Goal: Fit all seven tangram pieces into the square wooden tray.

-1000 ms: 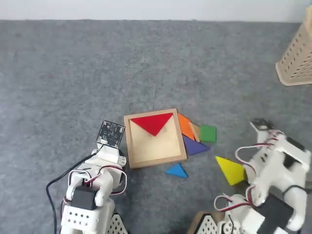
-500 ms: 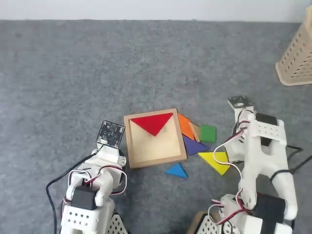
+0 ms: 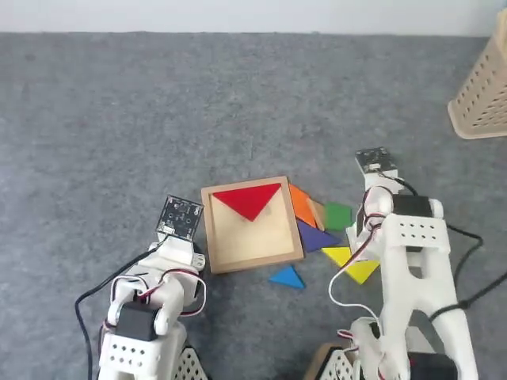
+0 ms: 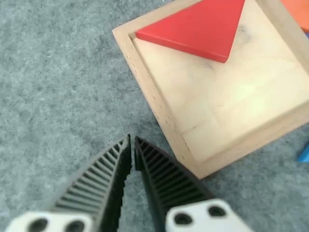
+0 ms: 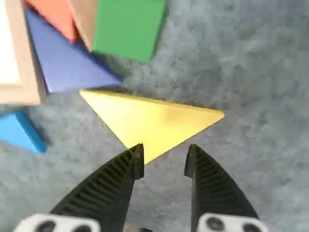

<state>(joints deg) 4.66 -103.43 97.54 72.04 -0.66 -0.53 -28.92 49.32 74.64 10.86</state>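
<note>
Change: the right arm [image 3: 412, 261] has swung in from the near right corner and now stands over the loose pieces. The yellow triangle [image 5: 152, 121] has slid toward the tray and now lies just beside the indigo triangle [image 5: 63, 67]. The left gripper [image 4: 132, 140] and the other pieces are unmoved.
Surface: grey short-pile carpet [image 3: 158, 111], open beyond the tray and to its left.
Tray: square wooden tray [image 3: 252, 264], pale, with a raised rim and most of its floor bare.
Red triangle [image 3: 249, 199]: large and smooth, flat inside the tray along the far rim.
Loose pieces: an orange piece [image 3: 301, 204], tan piece [image 3: 318, 214], green square [image 3: 337, 216] and the indigo triangle crowd the tray's right rim. A small blue triangle [image 3: 287, 277] lies near the tray's near right corner.
Right gripper [image 5: 164, 150]: ribbed jaws spread, at a corner of the yellow triangle.
Left gripper: jaws pressed almost together over carpet, just beside the tray's left rim.
</note>
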